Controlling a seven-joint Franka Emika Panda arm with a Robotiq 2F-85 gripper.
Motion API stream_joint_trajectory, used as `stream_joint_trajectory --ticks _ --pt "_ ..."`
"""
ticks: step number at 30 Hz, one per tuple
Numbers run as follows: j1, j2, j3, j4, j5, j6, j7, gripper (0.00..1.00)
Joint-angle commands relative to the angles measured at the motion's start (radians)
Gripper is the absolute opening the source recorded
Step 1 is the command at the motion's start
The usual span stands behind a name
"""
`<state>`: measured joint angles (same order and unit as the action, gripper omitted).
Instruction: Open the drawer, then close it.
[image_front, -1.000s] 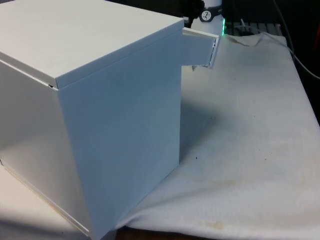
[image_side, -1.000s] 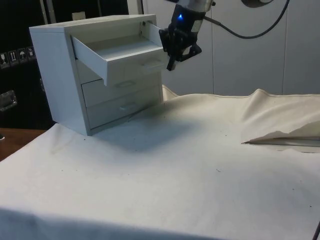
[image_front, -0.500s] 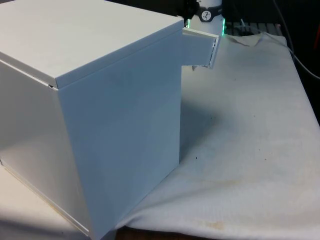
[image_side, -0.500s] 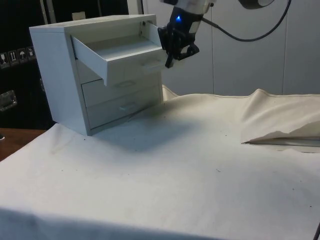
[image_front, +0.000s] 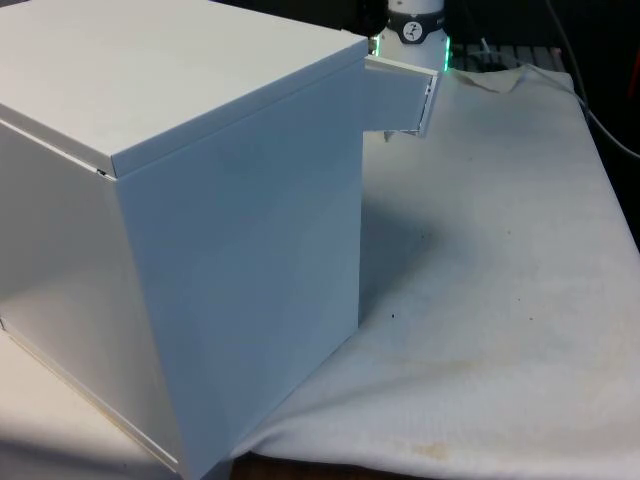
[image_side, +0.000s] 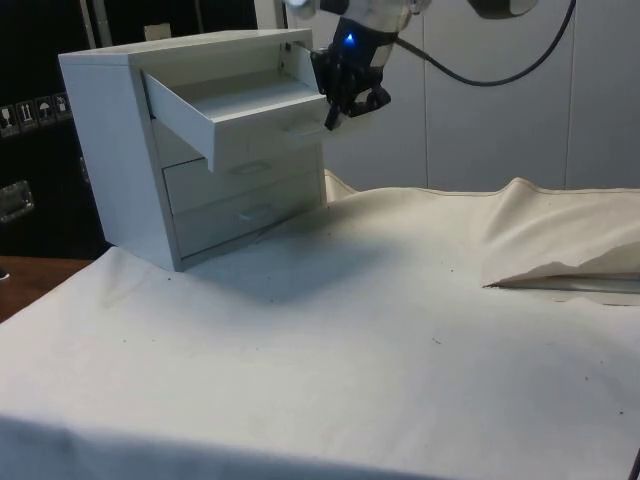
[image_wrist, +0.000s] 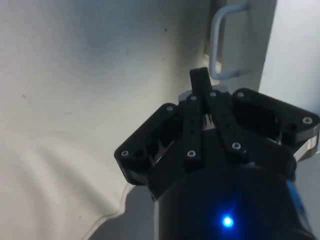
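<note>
Now the gripper (image_side: 340, 108), fingers pressed together and holding nothing, has risen slightly beside the open top drawer (image_side: 240, 118), likely positioning to push its front shut.

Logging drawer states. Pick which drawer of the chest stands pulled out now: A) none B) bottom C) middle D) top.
D: in the side view the top drawer juts out from the chest, while the two drawers below sit flush.
</note>
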<state>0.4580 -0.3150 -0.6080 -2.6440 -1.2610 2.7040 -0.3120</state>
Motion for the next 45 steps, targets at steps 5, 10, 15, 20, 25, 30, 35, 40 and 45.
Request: stream_joint_trajectory --ticks 5,10,15,20,25,30,35,40,45 --pt "-0.007 0.027 0.004 0.035 -0.05 -0.003 0.044 0.0" --pt "0.001 0.046 -0.002 0.043 -0.048 -0.008 0.049 0.0" --pt "-0.003 0.059 0.004 0.074 -0.106 -0.028 0.098 0.0" --pt "-0.001 0.066 0.005 0.087 -0.121 -0.041 0.113 0.0" --pt "0.001 0.076 0.008 0.103 -0.144 -0.063 0.136 0.0" --pt "0.002 0.08 0.014 0.111 -0.152 -0.084 0.148 0.0" --pt "0.008 0.076 0.013 0.097 -0.12 -0.097 0.13 0.0" --pt "0.008 0.086 0.014 0.132 -0.133 -0.112 0.14 0.0" --pt "0.009 0.079 0.012 0.129 -0.12 -0.117 0.14 0.0"
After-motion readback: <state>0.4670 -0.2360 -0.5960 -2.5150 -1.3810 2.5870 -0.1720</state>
